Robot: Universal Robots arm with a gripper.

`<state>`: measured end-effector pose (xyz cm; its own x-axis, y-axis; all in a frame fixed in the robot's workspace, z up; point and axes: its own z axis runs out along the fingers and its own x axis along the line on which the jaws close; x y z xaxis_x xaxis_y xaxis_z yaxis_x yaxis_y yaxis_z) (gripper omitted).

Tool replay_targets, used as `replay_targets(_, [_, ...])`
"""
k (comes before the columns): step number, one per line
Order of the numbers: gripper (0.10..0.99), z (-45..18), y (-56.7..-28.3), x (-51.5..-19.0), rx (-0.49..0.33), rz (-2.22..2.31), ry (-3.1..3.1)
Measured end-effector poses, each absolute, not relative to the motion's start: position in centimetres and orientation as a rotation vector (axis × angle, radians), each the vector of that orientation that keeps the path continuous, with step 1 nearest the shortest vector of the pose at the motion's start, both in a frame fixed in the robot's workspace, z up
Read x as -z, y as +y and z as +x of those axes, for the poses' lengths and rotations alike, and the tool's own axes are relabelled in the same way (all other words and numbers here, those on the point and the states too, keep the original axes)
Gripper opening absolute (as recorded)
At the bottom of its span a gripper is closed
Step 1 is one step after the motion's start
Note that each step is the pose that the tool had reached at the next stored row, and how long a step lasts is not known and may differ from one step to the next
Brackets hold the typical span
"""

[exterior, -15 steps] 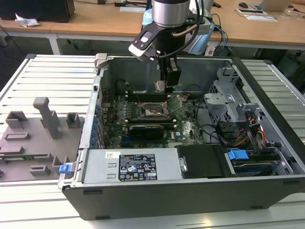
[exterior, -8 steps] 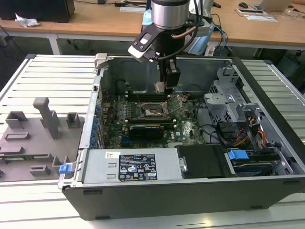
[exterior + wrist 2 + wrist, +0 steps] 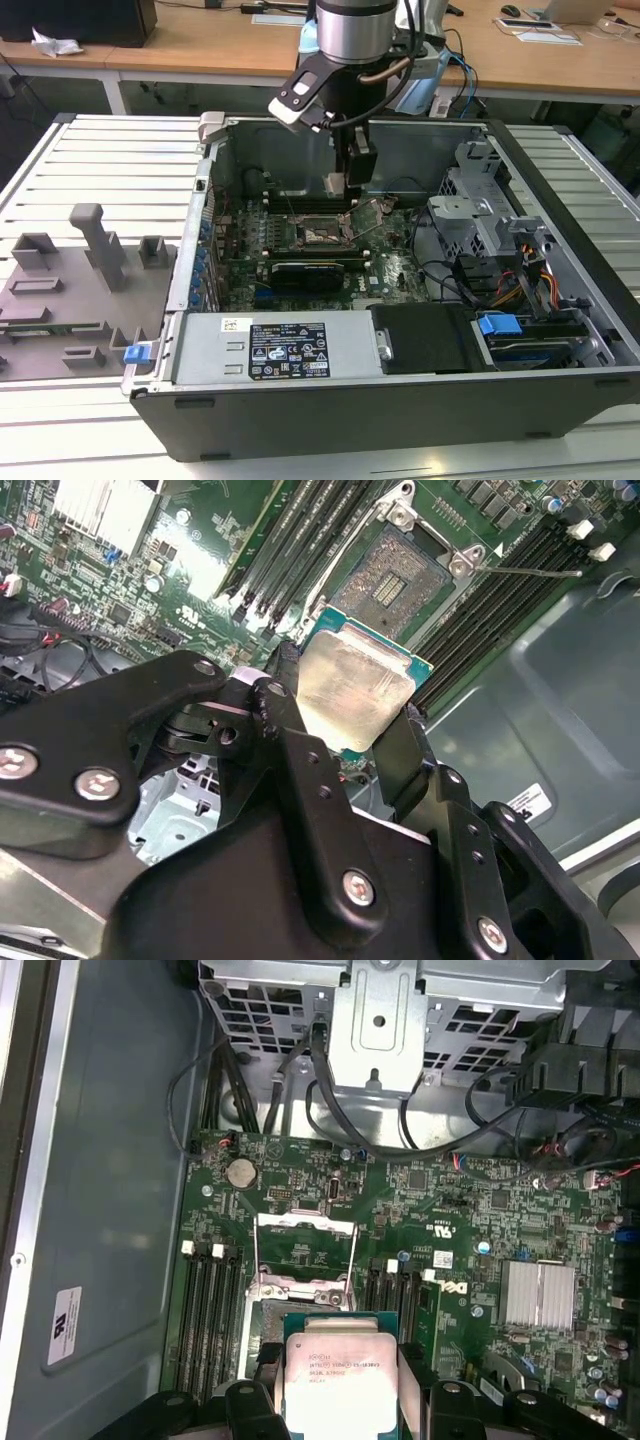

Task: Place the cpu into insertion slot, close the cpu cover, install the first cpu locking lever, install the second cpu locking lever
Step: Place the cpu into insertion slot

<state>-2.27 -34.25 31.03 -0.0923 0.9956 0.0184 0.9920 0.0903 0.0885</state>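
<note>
**Computer case** (image 3: pixel 400 410), open-topped, on slatted worktop (image 3: pixel 110 170). Holds the green motherboard (image 3: pixel 390 270) and a power supply (image 3: pixel 265 350).

**Insertion slot** (image 3: pixel 390 575) on the motherboard, with its pin field bare. The cpu cover (image 3: pixel 306 1222) is raised off the slot. Memory slots (image 3: pixel 215 1310) flank the slot on both sides.

**Claw** (image 3: pixel 350 695), narrowed onto the cpu (image 3: pixel 355 690) and pinching two opposite edges. The cpu's metal top faces both wrist views. It hangs above the slot, unseated and apart from it.

The cpu (image 3: pixel 355 695) has a dull silvery-grey top with a teal-green rim, held in the matte black hand (image 3: pixel 348 708). The insertion slot (image 3: pixel 390 580) glints grey-brown. The motherboard (image 3: pixel 385 262) is dark green; in the exterior view, a bright blue tab (image 3: pixel 498 325) sits at its 4 o'clock
</note>
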Motion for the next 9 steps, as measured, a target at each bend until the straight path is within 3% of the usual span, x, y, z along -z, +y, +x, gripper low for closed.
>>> replay_targets(9, [0.537,-2.35,-34.25,-30.7,-0.12,2.091,2.279])
